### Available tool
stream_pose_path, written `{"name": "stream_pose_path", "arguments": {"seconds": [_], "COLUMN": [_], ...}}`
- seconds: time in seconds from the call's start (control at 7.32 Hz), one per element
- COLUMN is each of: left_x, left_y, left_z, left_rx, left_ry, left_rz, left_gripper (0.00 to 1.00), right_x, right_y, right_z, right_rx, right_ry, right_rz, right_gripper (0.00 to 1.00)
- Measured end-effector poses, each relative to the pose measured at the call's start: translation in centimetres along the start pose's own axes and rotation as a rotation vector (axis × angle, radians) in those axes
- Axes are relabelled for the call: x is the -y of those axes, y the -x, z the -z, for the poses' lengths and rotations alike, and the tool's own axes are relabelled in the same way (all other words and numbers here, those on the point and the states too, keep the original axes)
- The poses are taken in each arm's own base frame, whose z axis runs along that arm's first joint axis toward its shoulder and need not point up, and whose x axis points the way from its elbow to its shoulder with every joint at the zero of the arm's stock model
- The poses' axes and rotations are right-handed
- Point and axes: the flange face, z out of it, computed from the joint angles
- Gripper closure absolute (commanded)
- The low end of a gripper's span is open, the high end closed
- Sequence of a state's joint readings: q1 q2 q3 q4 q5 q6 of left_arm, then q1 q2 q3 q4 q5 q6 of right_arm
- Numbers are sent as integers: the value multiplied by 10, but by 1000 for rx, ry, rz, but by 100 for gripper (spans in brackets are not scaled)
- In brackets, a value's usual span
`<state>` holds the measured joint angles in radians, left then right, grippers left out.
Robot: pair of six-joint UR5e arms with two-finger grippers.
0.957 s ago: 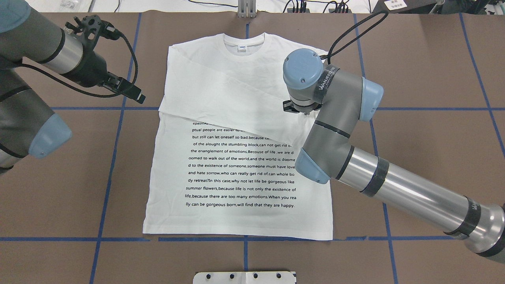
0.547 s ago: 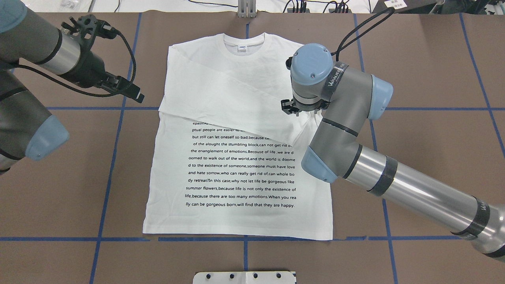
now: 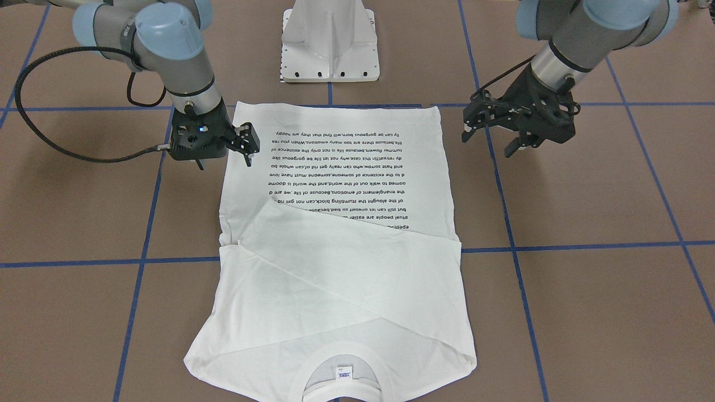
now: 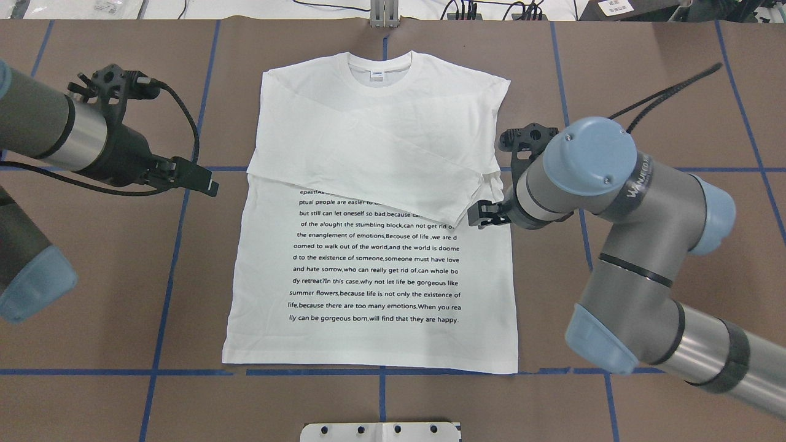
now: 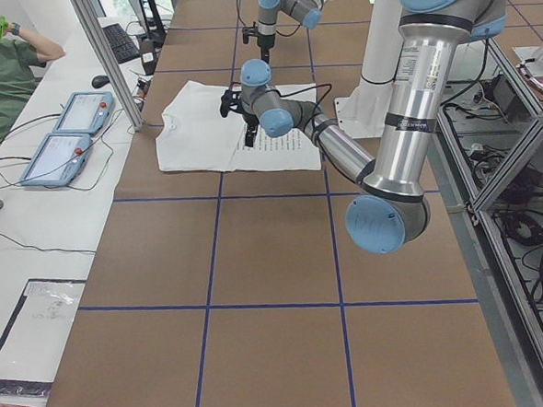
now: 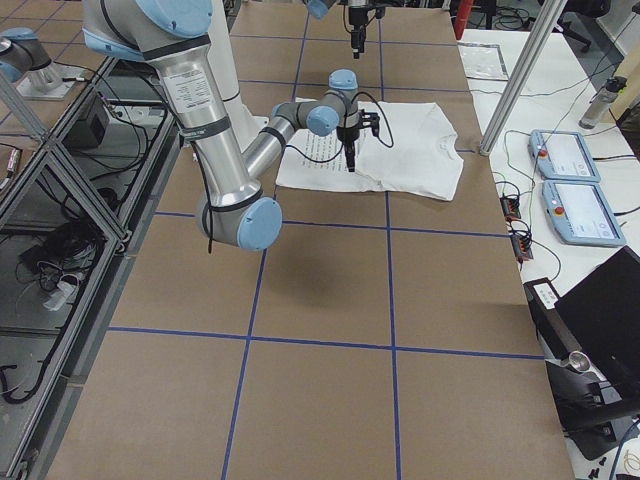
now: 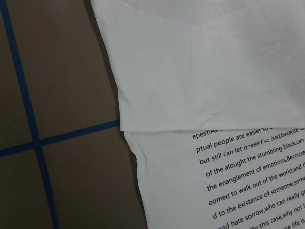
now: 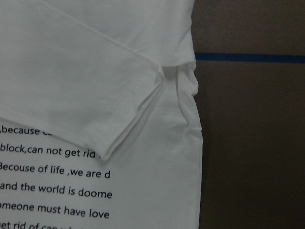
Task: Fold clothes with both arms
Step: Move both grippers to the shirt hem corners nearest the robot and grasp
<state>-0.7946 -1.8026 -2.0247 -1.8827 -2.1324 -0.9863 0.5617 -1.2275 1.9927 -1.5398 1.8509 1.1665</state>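
**Two spread grippers, one limp shirt lying flat**

From the overhead camera, the shirt (image 4: 368, 276) lies face up in the middle of the table (image 4: 645, 92). Nearest, low in the frame, its hem (image 4: 368, 366) runs straight along a blue tape line (image 4: 184, 372). Above the hem, the print (image 4: 374, 258) fills the body. Higher up, the sleeves are folded in across the chest. The top one slants down to a cuff (image 4: 454, 215) at centre right, covering the first lines of print. Farthest, at top centre, sits the collar (image 4: 381, 83) with its small label (image 4: 375, 75).

The right gripper (image 3: 223, 163) hangs at centre right of the overhead frame, just beside the cuff and over the shirt's edge. In the front-facing view its fingers look parted, with nothing between them. The left gripper (image 3: 487, 142) is at centre left of the overhead frame, over bare table and clear of the cloth. Its fingers are spread too, and it carries nothing.

The cloth looks thin, light and quite without stiffness. Small puckers beside the cuff show how easily it bunches. I would expect it to sag from any pinch, and the loose sleeves could slide off the chest if it is lifted fast.

The safest holds look like the two hem corners at lower left and lower right, one per arm. Each pinch should take both layers together. Carried level and at the same pace, the cloth should keep a straight fold line. A grab in the middle of the body would likely lift only the top layer.
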Motion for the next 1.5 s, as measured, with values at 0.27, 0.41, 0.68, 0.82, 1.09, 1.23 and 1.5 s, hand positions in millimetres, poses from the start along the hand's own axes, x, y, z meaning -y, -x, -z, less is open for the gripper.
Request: {"name": "stream_pose_path", "arguments": {"seconds": [0.27, 0.41, 0.68, 0.82, 1.09, 1.23, 1.5], "left_x": [-56, -90, -159, -183, -211, -218, -224], "left_y": [-36, -39, -38, -38, -34, -32, -30], "left_z": [-29, -47, -84, -104, -132, -140, -148], "left_rx": [3, -9, -25, -9, 32, 54, 87], "left_ry": [-10, -23, -36, -35, -19, -21, -33], "left_rz": [100, 139, 212, 239, 251, 247, 236], "left_gripper": [0, 0, 0, 3, 19, 22, 22], "right_x": [-68, -97, -137, -144, -148, -149, -149], "right_y": [-21, -29, -29, -29, -28, -28, -28], "right_z": [-4, -11, -21, -23, -24, -25, -25], "right_rx": [86, 101, 99, 96, 94, 94, 94], "right_ry": [-8, -16, -22, -21, -21, -21, -21], "right_rz": [-56, -77, -94, -94, -94, -94, -93], "right_gripper": [0, 0, 0, 0, 0, 0, 0]}}
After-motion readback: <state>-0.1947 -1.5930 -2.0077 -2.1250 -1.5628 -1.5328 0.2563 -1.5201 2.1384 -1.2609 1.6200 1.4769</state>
